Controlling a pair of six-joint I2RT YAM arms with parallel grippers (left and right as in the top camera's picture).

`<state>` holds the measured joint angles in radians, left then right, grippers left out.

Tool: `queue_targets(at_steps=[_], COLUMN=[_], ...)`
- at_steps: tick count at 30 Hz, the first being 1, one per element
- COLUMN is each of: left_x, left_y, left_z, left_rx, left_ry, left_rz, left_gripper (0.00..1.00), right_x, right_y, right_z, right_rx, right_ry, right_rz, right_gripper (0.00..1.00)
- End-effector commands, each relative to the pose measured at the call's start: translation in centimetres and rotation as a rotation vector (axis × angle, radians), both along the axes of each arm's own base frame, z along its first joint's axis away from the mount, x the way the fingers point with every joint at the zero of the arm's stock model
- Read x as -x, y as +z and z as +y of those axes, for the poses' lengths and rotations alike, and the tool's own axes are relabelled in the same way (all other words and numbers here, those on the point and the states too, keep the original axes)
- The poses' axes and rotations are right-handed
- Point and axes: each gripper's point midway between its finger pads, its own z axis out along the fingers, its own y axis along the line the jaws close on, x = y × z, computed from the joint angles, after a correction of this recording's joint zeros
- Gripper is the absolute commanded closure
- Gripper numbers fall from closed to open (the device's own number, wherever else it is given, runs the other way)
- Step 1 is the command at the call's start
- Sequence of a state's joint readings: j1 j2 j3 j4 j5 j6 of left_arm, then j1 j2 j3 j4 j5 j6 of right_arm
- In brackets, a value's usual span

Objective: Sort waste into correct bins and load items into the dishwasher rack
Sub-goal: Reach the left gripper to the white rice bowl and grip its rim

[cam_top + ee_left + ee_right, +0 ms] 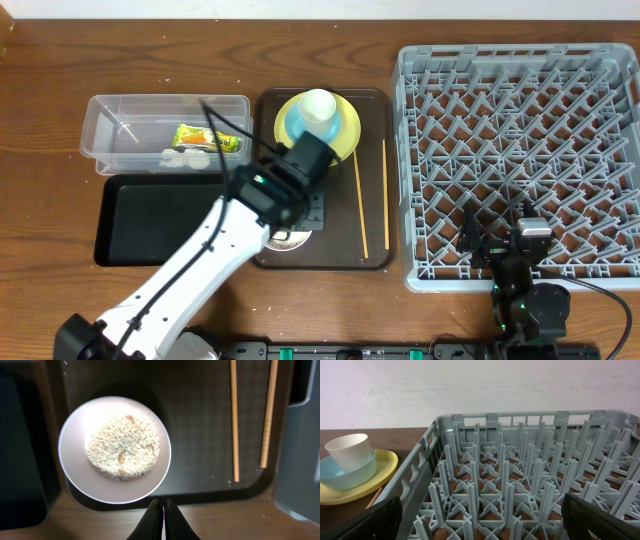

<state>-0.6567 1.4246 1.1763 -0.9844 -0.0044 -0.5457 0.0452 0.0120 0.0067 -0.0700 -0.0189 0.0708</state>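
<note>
Overhead, I'm looking straight down on the whole desk (40,120). My left wrist camera is facing down, close above the near end of the serving tray (200,435). My right is peering low across the rack (485,421), sharing the tray's yellow plate (385,471) with overhead.

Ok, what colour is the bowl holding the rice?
The bowl looks pale pinkish white inside; the left wrist view shows it best.

You're seeing the left arm (215,255) covering the white bowl (72,460); dishwasher rack (520,150) pegs are crowding 3 o'clock, chopsticks (360,205) lying between.
</note>
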Motion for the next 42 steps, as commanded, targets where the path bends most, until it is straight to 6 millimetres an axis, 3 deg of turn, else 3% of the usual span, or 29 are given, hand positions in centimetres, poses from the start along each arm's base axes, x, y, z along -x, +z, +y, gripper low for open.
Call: queue_targets(at_steps=[1, 5, 8, 31, 42], left_x=[-0.8, -0.8, -0.9, -2.0, -2.3], left_y=[-0.1, -0.9, -2.0, -10.3, -10.8], left_z=[0.4, -0.7, -1.1, -2.0, -1.7], left_rx=[-0.083, -0.084, -0.102, -0.226, -0.253], left_ry=[0.027, -0.002, -0.008, -0.018, -0.015], left_rz=[-0.062, -0.062, -0.041, 0.098, 0.089], left_gripper=[0.94, 0.76, 0.70, 0.69, 0.71], right_x=[0.0, 0.0, 0.0, 0.0, 0.0], right_y=[-0.2, -0.2, -0.2, -0.2, -0.2], right_z=[-0.3, -0.3, -0.3, -0.3, -0.3], right_rx=[0.009, 0.008, 0.008, 0.009, 0.008], right_ry=[-0.013, -0.012, -0.012, -0.012, -0.012], right_rz=[0.005, 0.006, 0.006, 0.006, 0.006], right_gripper=[0.01, 0.01, 0.01, 0.01, 0.01])
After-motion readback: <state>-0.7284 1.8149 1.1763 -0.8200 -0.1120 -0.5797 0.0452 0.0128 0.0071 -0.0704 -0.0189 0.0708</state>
